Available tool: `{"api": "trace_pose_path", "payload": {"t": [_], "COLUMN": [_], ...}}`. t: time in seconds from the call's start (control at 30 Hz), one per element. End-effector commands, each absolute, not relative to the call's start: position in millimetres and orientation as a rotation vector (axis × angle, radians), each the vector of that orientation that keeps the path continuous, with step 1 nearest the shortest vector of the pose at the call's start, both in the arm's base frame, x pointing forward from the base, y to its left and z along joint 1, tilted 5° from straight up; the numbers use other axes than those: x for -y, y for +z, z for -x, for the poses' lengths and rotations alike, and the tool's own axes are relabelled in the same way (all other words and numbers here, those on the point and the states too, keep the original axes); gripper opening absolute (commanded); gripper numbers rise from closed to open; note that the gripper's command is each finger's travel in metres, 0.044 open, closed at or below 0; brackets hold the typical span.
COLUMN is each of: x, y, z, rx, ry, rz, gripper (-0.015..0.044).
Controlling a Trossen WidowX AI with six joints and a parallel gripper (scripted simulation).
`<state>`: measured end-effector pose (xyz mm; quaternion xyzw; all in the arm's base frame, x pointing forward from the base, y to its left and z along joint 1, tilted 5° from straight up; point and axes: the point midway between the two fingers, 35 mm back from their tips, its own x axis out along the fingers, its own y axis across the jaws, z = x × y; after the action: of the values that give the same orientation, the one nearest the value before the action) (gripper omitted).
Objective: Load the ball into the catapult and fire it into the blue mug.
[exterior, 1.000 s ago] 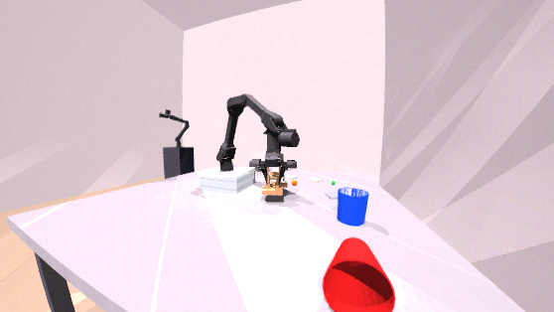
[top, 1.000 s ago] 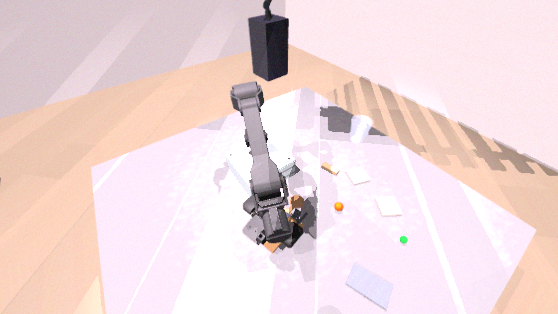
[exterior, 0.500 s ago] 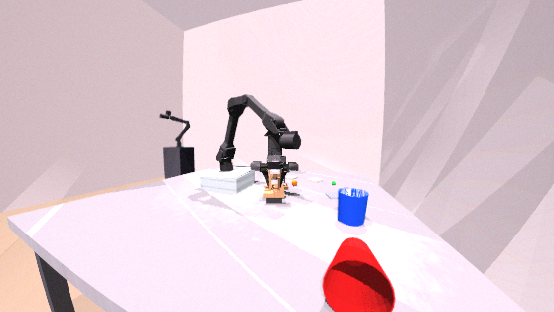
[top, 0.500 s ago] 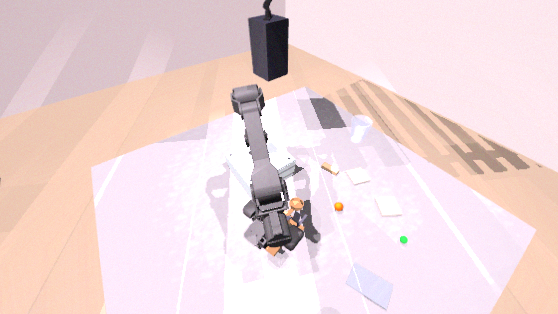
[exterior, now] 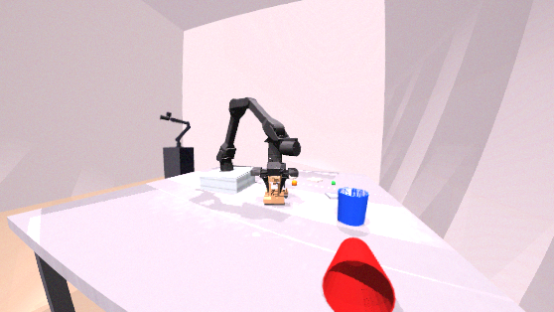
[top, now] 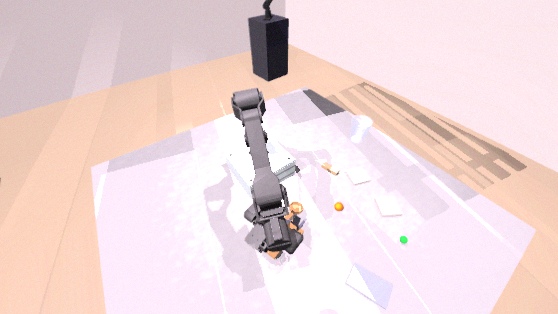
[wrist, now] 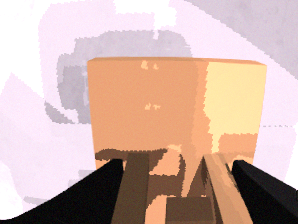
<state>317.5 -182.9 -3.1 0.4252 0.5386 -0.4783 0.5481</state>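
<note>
Catapult is what the arm has hold of here: the gripper comes straight down on the small wooden frame and its dark fingers are pinched against the sides, holding it rather than just resting there. From the wrist view the tan base fills the space between the two fingers, which I take to be the reason for such a square, top-down hold: gripped that way, the whole frame can be turned or slid as one piece to line it up. It stands on the white table, just in front of the pale block that carries the arm's foot. The orange ball lies on the table a little way to one side of the catapult, apart from it and not loaded. A green ball sits farther out again. The blue mug stands upright and well clear, nearer the table's front edge, with a red cup lying tipped over closer still. My guess is that this is an aiming step, with loading yet to come.
</note>
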Motion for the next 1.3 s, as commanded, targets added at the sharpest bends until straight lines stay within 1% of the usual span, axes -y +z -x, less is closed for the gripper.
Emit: {"api": "trace_pose_path", "payload": {"t": [0.0, 0.33, 0.8, 0.9, 1.0, 1.07, 1.17, 1.2, 1.27], "x": [183.8, 183.2, 183.2, 183.0, 179.5, 176.9, 176.5, 179.5, 179.5], "y": [-8.2, -11.3, -11.3, 11.8, 64.0, 85.6, 88.2, 71.4, 71.4], "z": [-318.5, -317.2, -317.2, -320.6, -322.4, -320.8, -320.5, -323.4, -323.4], "rx": [-1.27, -1.276, -1.276, -1.276, -1.276, -1.276, -1.276, -1.269, -1.269], "ry": [-1.127, -1.133, -1.133, -1.133, -1.133, -1.133, -1.133, -1.128, -1.128], "rz": [-1.005, -1.007, -1.007, -1.007, -1.007, -1.007, -1.007, -1.004, -1.004], "gripper": [0.0, 0.0, 0.0368, 0.044, 0.044, 0.044, 0.044, 0.044, 0.044]}}
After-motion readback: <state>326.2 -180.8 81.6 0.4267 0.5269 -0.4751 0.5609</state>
